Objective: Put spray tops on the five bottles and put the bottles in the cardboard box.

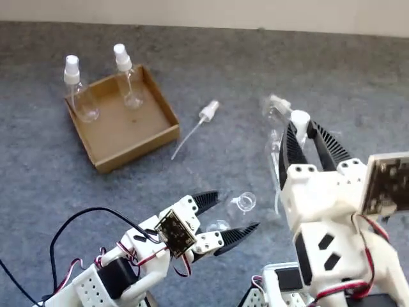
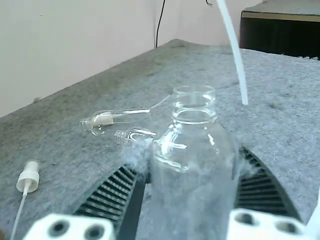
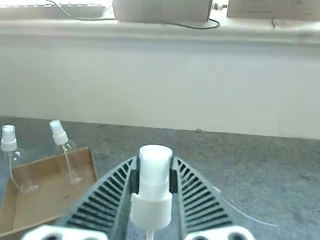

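Note:
My left gripper (image 1: 235,211) is shut on an upright clear bottle (image 2: 192,165) with an open neck (image 1: 243,203). My right gripper (image 3: 154,165) is shut on a white spray top (image 3: 154,185), held above and beyond that bottle (image 1: 300,119); the top's thin tube (image 2: 234,50) hangs down just past the bottle's mouth. The cardboard box (image 1: 137,142) sits at the far left with two capped bottles (image 1: 80,96) (image 1: 128,80) standing in it. A loose spray top (image 1: 208,111) lies on the carpet near the box.
Two more clear bottles (image 2: 117,117) (image 2: 134,135) lie on the grey carpet beyond the held bottle; a loose white top lies behind one of them. A wall and a dark cabinet (image 2: 280,30) stand behind.

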Controlling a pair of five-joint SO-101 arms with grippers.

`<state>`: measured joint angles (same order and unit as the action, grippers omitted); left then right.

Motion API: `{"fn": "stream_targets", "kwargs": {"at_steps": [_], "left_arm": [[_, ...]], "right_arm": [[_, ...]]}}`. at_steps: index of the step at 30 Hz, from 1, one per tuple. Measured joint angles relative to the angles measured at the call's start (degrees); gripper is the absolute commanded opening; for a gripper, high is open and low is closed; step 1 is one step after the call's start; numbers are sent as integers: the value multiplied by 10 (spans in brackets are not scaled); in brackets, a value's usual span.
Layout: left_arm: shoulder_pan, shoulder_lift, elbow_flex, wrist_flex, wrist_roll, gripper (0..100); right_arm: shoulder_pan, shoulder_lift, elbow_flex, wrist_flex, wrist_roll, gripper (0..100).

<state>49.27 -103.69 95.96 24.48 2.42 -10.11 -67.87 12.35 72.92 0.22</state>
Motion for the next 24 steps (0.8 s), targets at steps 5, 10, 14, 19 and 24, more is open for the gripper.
{"fn": "stream_targets", "kwargs": {"at_steps": [5,10,14,19,24], "left_arm": [[-2,0,0,15,0,154],[-3,0,0,16,0,154],[-3,0,0,16,0,154],[-3,0,0,16,0,154],[-3,0,0,16,0,154]], "right_arm": [[3,-52,11,-42,0,7],[2,-78,11,-85,-42,7],[0,-97,12,-113,-98,7],[-5,-98,24,-128,-111,7],[-72,-113,63,-133,-112,7]]}}
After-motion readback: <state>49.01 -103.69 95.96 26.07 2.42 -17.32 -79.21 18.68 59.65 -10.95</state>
